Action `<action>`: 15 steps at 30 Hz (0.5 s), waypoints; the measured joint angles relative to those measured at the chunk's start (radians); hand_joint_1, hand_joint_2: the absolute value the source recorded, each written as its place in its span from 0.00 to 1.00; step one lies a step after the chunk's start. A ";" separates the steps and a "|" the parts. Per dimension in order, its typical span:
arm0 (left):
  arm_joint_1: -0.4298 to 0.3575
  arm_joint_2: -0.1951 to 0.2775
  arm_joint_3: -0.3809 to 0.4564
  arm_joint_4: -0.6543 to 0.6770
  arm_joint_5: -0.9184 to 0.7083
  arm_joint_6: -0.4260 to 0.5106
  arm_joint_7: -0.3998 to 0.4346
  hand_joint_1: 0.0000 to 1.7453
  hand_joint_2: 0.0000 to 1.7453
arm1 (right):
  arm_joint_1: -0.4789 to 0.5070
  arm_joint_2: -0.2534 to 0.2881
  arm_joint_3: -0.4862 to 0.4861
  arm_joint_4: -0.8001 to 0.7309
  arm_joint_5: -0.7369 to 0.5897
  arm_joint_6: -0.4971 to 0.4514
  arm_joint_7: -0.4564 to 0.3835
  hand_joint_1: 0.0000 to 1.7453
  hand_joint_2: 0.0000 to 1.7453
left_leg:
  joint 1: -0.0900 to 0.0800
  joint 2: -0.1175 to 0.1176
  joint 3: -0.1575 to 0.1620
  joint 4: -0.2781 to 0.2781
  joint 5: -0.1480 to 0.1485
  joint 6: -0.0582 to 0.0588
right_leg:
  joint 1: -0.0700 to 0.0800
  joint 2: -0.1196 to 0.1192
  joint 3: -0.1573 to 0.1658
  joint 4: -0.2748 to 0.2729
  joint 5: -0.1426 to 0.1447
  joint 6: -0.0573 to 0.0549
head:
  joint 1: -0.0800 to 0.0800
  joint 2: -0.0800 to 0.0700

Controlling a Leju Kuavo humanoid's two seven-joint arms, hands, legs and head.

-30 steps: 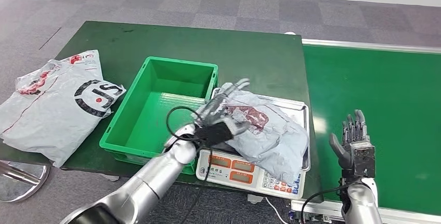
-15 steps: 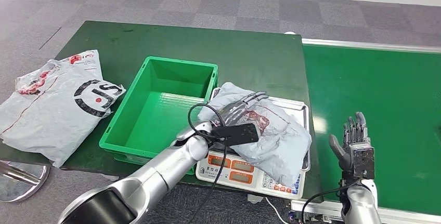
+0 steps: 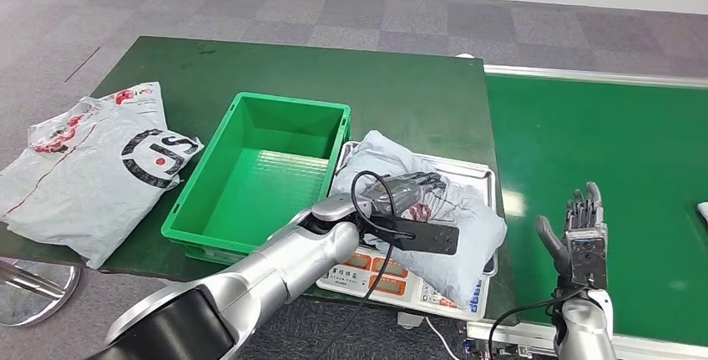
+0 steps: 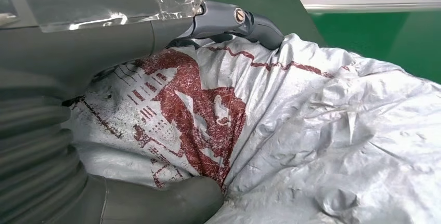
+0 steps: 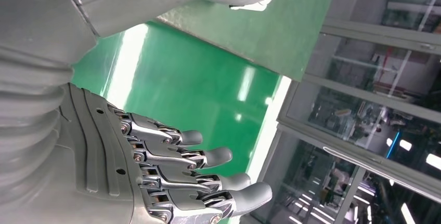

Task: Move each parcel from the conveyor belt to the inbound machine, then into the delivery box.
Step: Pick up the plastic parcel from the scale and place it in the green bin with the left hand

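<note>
We see the left hand lying on top of a grey parcel with a red print, which sits on the metal tray of the scale at the near edge of the desk. In the left wrist view the thumb presses into the crumpled plastic on one side of the red print and the fingers lie over it on the other side, but the left hand is open and does not grip the parcel, which rests on the scale. The parcel overhangs the tray toward the near right corner of the desk.

Just beside the scale, on its left, stands a green box, open at the top. Close beside it, at the left edge of the desk, lies a second, larger grey parcel with a black round mark and red print; part of it hangs over the desk's edge.

To the right of the desk runs the green belt. The right hand is raised over the near part of the belt, fingers spread and holding nothing. At the far right edge of the belt we see a small white scrap, too little of it to tell what it is.
</note>
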 joint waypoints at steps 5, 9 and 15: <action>-0.007 0.000 -0.013 0.010 0.000 0.000 0.000 0.25 1.00 | 0.000 0.001 -0.005 0.000 0.001 0.000 0.000 0.00 1.00 | 0.000 0.000 0.002 0.000 0.000 0.000 | 0.000 0.000 0.002 0.000 0.000 0.000 | 0.000 0.000; -0.009 0.000 -0.019 0.014 -0.004 -0.002 -0.003 1.00 1.00 | 0.000 0.002 -0.005 0.000 0.003 0.000 0.000 0.00 1.00 | 0.000 0.000 0.003 0.000 0.000 0.000 | 0.000 0.000 0.003 0.000 0.000 0.000 | 0.000 0.000; -0.002 0.001 -0.027 0.022 -0.034 0.034 -0.044 1.00 1.00 | 0.001 0.006 -0.017 0.000 0.013 0.006 0.000 0.00 1.00 | 0.000 0.000 0.003 0.000 0.000 0.000 | 0.000 0.000 0.004 0.000 0.000 0.000 | 0.000 0.000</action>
